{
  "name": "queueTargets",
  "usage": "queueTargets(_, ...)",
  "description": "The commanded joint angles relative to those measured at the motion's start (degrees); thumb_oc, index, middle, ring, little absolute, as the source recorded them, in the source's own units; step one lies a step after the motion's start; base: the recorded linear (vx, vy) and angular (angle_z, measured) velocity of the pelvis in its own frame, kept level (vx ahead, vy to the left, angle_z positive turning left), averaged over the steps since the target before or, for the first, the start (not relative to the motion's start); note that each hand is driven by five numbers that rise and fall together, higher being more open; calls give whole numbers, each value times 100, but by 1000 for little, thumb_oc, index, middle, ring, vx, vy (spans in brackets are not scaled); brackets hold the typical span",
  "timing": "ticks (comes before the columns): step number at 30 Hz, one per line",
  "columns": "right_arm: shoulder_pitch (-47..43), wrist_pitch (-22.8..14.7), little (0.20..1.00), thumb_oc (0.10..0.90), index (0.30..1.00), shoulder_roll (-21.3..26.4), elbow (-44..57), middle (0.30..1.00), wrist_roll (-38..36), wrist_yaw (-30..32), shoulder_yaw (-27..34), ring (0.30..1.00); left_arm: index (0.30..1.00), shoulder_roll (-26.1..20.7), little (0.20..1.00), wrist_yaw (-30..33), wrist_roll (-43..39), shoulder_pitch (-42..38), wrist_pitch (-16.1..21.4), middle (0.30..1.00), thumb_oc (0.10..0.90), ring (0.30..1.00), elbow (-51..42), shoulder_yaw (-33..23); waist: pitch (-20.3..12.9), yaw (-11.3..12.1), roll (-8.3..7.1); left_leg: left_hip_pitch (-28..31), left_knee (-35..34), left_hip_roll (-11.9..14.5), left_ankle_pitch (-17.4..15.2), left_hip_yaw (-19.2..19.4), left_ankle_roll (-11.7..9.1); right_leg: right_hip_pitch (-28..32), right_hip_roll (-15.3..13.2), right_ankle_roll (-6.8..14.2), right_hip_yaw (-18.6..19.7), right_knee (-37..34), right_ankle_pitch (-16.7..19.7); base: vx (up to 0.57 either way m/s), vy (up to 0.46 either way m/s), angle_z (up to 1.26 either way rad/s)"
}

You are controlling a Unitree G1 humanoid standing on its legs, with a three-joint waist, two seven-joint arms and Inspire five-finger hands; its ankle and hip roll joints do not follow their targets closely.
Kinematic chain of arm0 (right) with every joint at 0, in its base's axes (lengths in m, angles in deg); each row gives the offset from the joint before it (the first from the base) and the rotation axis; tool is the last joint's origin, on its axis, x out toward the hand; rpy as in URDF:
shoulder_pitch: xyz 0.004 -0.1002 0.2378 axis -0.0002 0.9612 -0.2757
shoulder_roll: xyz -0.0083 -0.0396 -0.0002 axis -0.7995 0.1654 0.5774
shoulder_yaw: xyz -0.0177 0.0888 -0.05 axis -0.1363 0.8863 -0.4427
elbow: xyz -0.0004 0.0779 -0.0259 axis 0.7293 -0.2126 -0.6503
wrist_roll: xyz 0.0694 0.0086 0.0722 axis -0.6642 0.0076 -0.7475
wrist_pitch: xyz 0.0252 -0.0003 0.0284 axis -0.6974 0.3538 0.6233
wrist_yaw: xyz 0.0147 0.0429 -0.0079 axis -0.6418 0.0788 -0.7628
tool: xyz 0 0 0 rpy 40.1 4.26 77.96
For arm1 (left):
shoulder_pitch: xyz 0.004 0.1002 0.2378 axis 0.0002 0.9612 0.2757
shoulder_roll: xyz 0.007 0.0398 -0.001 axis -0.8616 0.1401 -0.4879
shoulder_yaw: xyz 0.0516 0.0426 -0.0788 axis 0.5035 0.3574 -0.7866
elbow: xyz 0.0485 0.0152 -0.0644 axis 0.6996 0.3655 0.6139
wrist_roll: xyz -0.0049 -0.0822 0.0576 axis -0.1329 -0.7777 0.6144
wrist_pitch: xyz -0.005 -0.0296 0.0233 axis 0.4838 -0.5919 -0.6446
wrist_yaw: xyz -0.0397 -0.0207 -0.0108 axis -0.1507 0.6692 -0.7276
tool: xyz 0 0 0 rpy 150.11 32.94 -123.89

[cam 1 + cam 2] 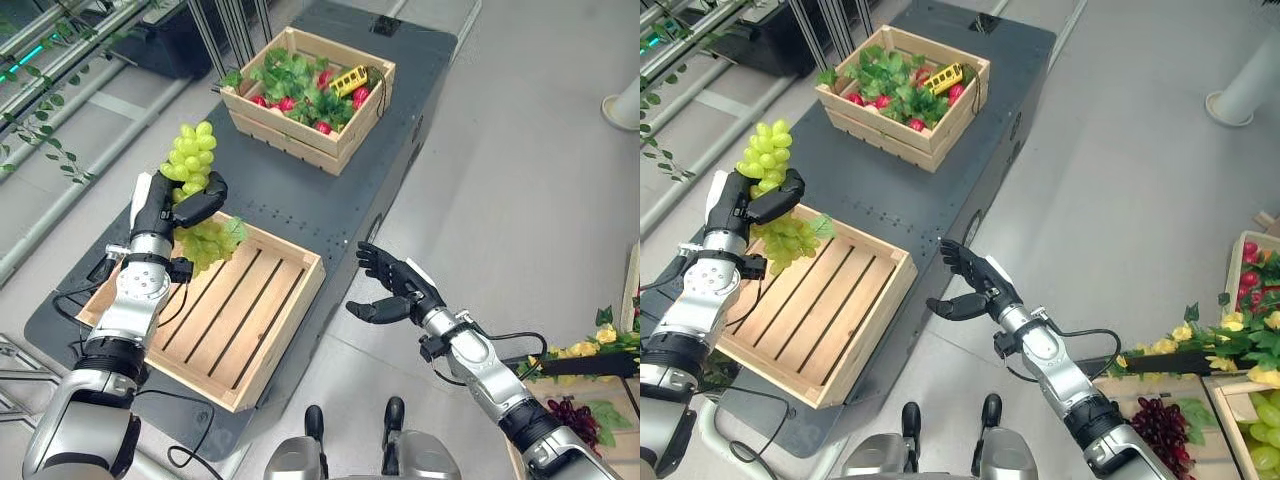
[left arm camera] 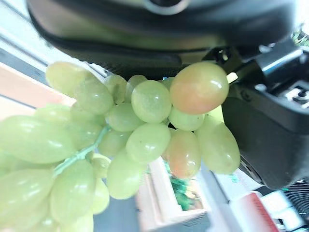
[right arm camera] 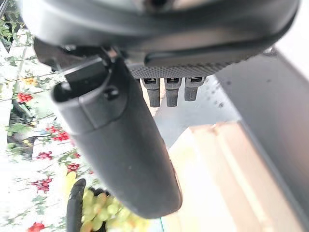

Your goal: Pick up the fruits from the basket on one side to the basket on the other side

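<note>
My left hand [image 1: 160, 210] is shut on a bunch of green grapes [image 1: 192, 150], held up over the far left corner of the near wooden crate [image 1: 262, 330]. More green grapes with a leaf [image 1: 212, 240] hang below the hand, just above the crate's slats. In the left wrist view the grapes [image 2: 140, 135] sit right against the palm. The far crate [image 1: 300, 135] holds leaves, red fruits and a yellow toy bus [image 1: 348, 80]. My right hand [image 1: 395, 290] hovers open past the right side of the near crate, holding nothing.
Both crates stand on a dark platform [image 1: 300, 210] with grey floor around it. Crates of purple grapes [image 1: 1170, 425], green grapes and flowers sit at the right. Metal rails with vine leaves [image 1: 40, 140] run along the left.
</note>
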Motion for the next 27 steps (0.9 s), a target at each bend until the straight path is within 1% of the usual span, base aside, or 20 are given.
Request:
queueTargets(1, -161, -181, 900, 800, 900, -27, 431, 900, -735, -320, 110, 900, 300, -334, 300, -349, -663, -595, 736, 300, 400, 300, -76, -32, -1303, 91, 133, -297, 207, -292, -406, -216, -47, 35, -285, 86, 33, 290, -463, 12, -57, -3)
queueTargets(4, -488, 77, 900, 800, 900, -110, 482, 900, -1055, -238, 169, 900, 300, -390, 300, -851, -1231, -1067, 632, 300, 400, 300, -128, 179, -1384, 104, 164, -242, 34, -301, -317, -295, -55, 100, -247, 77, -1, 277, -484, 8, -59, -1)
queueTargets(6, -675, 207, 900, 800, 900, -178, 503, 900, -1394, -218, 203, 900, 300, -381, 300, -1175, -1680, -1344, 554, 300, 400, 300, -117, 286, -1420, 105, 166, -223, 7, -303, -312, -323, -51, 124, -236, 66, -17, 278, -505, -7, -51, 2)
queueTargets(7, -850, 322, 900, 800, 900, -284, 472, 900, -1604, -201, 224, 900, 300, -315, 300, -1409, -1994, -1544, 521, 300, 400, 300, -114, 372, -1452, 99, 170, -218, 46, -303, -341, -302, -42, 137, -237, 53, -18, 285, -521, -8, -39, 4)
queueTargets(9, -1034, 416, 900, 800, 900, -381, 456, 900, -1726, -162, 220, 900, 300, -254, 300, -1544, -2169, -1691, 491, 300, 400, 300, -167, 444, -1474, 100, 172, -208, 90, -301, -371, -271, -34, 157, -239, 35, -7, 289, -537, -5, -31, 4)
queueTargets(10, -1260, 504, 900, 800, 900, -462, 439, 900, -1795, -78, 196, 900, 300, -201, 300, -1635, -2355, -1890, 449, 300, 400, 300, -145, 555, -1504, 100, 176, -182, 106, -297, -392, -268, -28, 192, -233, 21, 2, 283, -546, 0, 0, 0)
queueTargets(11, -1265, 504, 900, 800, 900, -464, 437, 900, -1796, -77, 199, 900, 300, -203, 300, -1638, -2358, -1901, 450, 300, 400, 300, -139, 561, -1498, 102, 173, -179, 107, -297, -393, -267, -29, 195, -233, 20, 3, 282, -546, 0, 0, 0)
queueTargets(13, -1640, 628, 900, 800, 900, -568, 402, 900, -1918, 9, 147, 900, 300, -87, 300, -1755, -2472, -2216, 340, 300, 400, 300, -76, 719, -1554, 99, 168, -144, 120, -285, -418, -248, -32, 251, -217, 4, 14, 251, -556, -2, -34, -2)
queueTargets(15, -1823, 673, 900, 800, 900, -594, 397, 900, -1973, 105, 91, 900, 300, -36, 300, -1815, -2545, -2351, 274, 300, 400, 300, -23, 805, -1569, 99, 159, -129, 119, -279, -423, -233, -36, 271, -211, 0, 22, 232, -551, -5, -11, -2)
queueTargets(16, -2037, 718, 900, 800, 900, -616, 412, 900, -1946, 234, 38, 900, 300, 27, 300, -1895, -2704, -2509, 190, 300, 400, 300, 53, 901, -1595, 92, 153, -120, 116, -272, -425, -220, -42, 288, -204, -7, 34, 208, -546, -15, -20, -3)
queueTargets(19, -2338, 752, 900, 800, 900, -679, 368, 900, -1922, 369, -39, 900, 300, 159, 300, -2000, -2862, -2696, 155, 300, 400, 300, 200, 1024, -1611, 87, 148, -103, 104, -261, -426, -210, -52, 307, -199, -9, 46, 179, -532, -19, -16, -3)
queueTargets(21, -2679, 852, 900, 800, 900, -740, 335, 900, -1934, 554, -113, 900, 300, 308, 300, -2012, -2848, -2859, 120, 300, 400, 300, 276, 1147, -1637, 86, 129, -90, 93, -261, -427, -213, -55, 331, -193, -14, 59, 133, -515, -28, -16, -4)
queueTargets(24, -2994, 950, 900, 800, 900, -779, 259, 900, -1982, 702, -202, 900, 300, 405, 300, -2046, -2817, -3060, 77, 300, 400, 300, 354, 1301, -1660, 87, 117, -74, 76, -264, -423, -214, -58, 349, -186, -19, 71, 97, -495, 0, 0, 0)
queueTargets(27, -3255, 988, 900, 800, 900, -845, 192, 900, -2060, 852, -315, 900, 300, 533, 300, -2100, -2811, -3247, 44, 300, 400, 300, 439, 1494, -1695, 82, 104, -70, 56, -263, -420, -200, -57, 348, -184, -13, 79, 69, -478, 0, 0, 0)
